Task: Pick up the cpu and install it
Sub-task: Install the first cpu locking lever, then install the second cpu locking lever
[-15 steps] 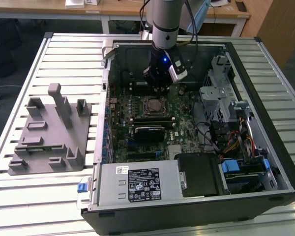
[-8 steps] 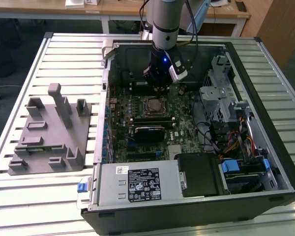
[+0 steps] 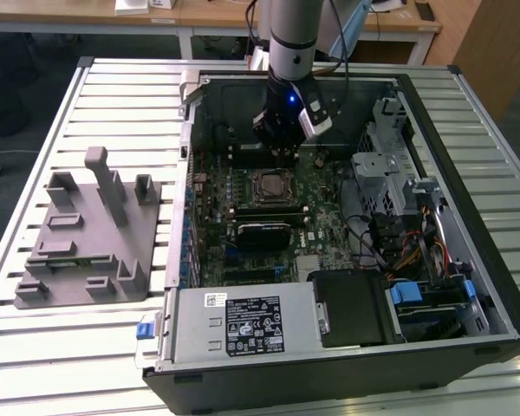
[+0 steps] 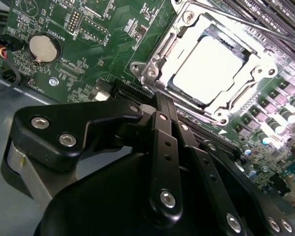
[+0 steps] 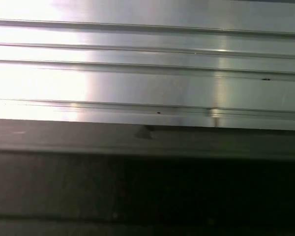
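The cpu (image 4: 206,69), a flat square chip with a pale silver top, lies inside the metal socket frame (image 4: 160,54) on the green motherboard (image 4: 88,44). In the exterior view the cpu (image 3: 269,185) sits mid-board inside the open computer case (image 3: 468,173). My gripper (image 3: 282,143) hangs just above the board, a little behind the socket in the exterior view. In the second wrist view the black linkage of the gripper (image 4: 161,103) ends beside the socket's edge, apart from the chip. Nothing shows in its grasp.
A grey plastic tray (image 3: 87,234) with upright blocks stands on the slatted metal table (image 3: 121,95) at the exterior view's left. A black module (image 3: 264,232) lies in front of the socket. Drive cages and cables (image 3: 399,199) crowd the case's right side. The power supply (image 3: 243,325) fills its front.
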`<move>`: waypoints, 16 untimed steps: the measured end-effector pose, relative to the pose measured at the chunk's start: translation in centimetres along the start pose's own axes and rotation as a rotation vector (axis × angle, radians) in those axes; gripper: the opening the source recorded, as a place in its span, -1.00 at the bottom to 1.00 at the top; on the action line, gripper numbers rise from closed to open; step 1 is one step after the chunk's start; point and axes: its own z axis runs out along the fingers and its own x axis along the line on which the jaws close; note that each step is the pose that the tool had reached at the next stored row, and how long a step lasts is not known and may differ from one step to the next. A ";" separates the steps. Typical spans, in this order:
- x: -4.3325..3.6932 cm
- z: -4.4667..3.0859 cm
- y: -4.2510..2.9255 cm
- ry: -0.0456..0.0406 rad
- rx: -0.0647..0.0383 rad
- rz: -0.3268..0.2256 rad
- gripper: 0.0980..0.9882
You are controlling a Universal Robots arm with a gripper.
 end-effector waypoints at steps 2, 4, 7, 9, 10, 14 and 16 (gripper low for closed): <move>0.01 -0.01 -0.36 0.0001 -0.001 0.000 -0.96; 0.01 -0.01 -0.51 0.0001 -0.001 0.000 -0.96; 0.01 -0.01 -0.58 0.0000 -0.001 0.000 -0.96; 0.01 -0.01 -0.62 0.0001 -0.001 0.000 -0.96; 0.00 -0.01 -0.64 0.0001 -0.001 0.000 -0.96; -0.01 -0.02 -0.75 0.0001 -0.001 0.000 -0.96; -0.02 -0.02 -0.81 0.0001 -0.001 0.000 -0.96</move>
